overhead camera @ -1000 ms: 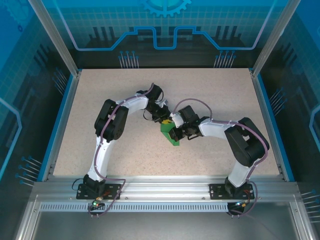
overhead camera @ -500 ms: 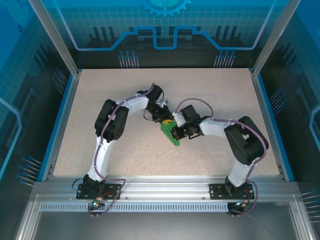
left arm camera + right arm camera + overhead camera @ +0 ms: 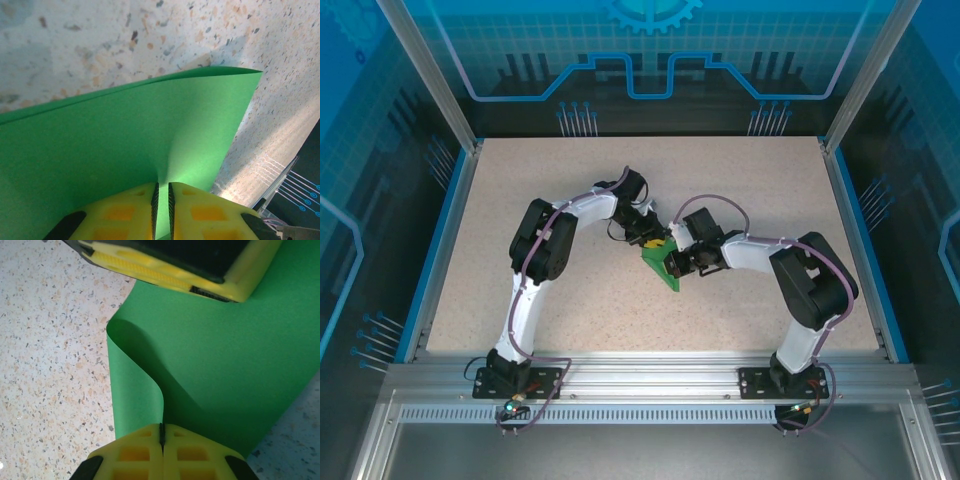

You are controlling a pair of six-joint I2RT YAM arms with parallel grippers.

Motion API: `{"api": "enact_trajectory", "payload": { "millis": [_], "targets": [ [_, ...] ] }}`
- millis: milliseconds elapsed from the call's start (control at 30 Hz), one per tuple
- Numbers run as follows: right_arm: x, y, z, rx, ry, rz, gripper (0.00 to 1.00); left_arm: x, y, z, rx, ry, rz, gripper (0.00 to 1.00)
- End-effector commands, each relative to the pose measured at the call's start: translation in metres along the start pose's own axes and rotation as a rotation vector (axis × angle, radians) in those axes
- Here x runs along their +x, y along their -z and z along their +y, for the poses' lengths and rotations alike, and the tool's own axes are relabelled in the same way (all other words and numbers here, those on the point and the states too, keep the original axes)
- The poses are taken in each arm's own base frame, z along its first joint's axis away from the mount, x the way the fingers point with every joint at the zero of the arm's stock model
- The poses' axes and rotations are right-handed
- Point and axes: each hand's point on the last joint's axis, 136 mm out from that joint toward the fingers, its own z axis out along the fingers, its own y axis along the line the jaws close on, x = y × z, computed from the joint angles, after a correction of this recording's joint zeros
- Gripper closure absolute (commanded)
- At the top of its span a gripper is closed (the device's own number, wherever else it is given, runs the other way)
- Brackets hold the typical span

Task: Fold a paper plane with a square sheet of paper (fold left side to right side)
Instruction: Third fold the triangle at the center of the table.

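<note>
The square sheet of paper point(image 3: 661, 270) is bright green and sits mid-table, bent over on itself between both grippers. In the left wrist view the paper point(image 3: 125, 140) spreads out from my left gripper point(image 3: 162, 186), whose yellow jaws pinch it with a thin slit between the pads. In the right wrist view a curled edge of the paper point(image 3: 225, 355) runs into my right gripper point(image 3: 162, 427), which is shut on it. The left gripper's fingers point(image 3: 170, 265) show just beyond the sheet. From above, the left gripper point(image 3: 654, 243) and right gripper point(image 3: 672, 262) are close together. A paper plane is out of view.
The speckled beige table point(image 3: 740, 190) has open surface all around the paper. Blue side rails point(image 3: 440, 240) bound it left and right. An aluminium frame point(image 3: 650, 385) with the arm bases runs along the near edge.
The right gripper has crept slightly up and right, bending the paper a little more. The left arm has held still.
</note>
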Motion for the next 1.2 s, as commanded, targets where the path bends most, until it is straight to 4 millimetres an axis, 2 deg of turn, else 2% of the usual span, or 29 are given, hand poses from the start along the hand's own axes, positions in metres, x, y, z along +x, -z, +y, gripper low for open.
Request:
{"api": "enact_trajectory", "payload": {
  "millis": [0, 1167],
  "targets": [
    [-0.009, 0.004, -0.006, 0.020, -0.030, -0.014, 1.00, 0.014, -0.016, 0.023, -0.080, 0.032, 0.046, 0.83],
    [-0.009, 0.003, -0.019, 0.084, -0.061, -0.006, 1.00, 0.014, -0.018, 0.023, -0.082, 0.034, 0.049, 0.83]
  ]
}}
